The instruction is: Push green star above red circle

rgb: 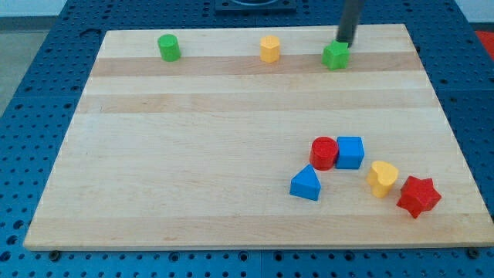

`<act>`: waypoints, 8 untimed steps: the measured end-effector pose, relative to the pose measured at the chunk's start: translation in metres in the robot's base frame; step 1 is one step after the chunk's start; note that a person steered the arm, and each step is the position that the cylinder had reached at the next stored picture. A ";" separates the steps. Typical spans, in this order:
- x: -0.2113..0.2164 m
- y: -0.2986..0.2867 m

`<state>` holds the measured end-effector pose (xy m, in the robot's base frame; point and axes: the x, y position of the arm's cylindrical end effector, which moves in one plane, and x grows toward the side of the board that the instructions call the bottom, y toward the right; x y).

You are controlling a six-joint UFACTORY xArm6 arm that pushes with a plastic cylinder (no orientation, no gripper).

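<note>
tip (342,42) touching green star (336,55) from the view's top | jaws: none, bare rod | green star at counter (193,154) top edge, right of yellow block (269,49) | red circle (324,153) well below, touching blue cube (350,152)

The table (231,154) is a pale wooden board made of long planks joined side by side, with faint grain and a slightly darker strip running across near the view's top. It lies on a blue metal base (46,85) drilled with a regular grid of small dark holes, which shows on every side of the wood. At the view's top a dark fixture (255,6) sits just beyond the board's far edge, and a pale strip of floor (478,8) shows in the view's top right corner. The light is even and soft
</note>
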<state>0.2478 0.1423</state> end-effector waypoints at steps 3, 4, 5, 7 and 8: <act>0.012 -0.021; 0.014 0.025; 0.046 -0.002; 0.102 -0.067; 0.123 -0.028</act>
<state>0.3706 0.1138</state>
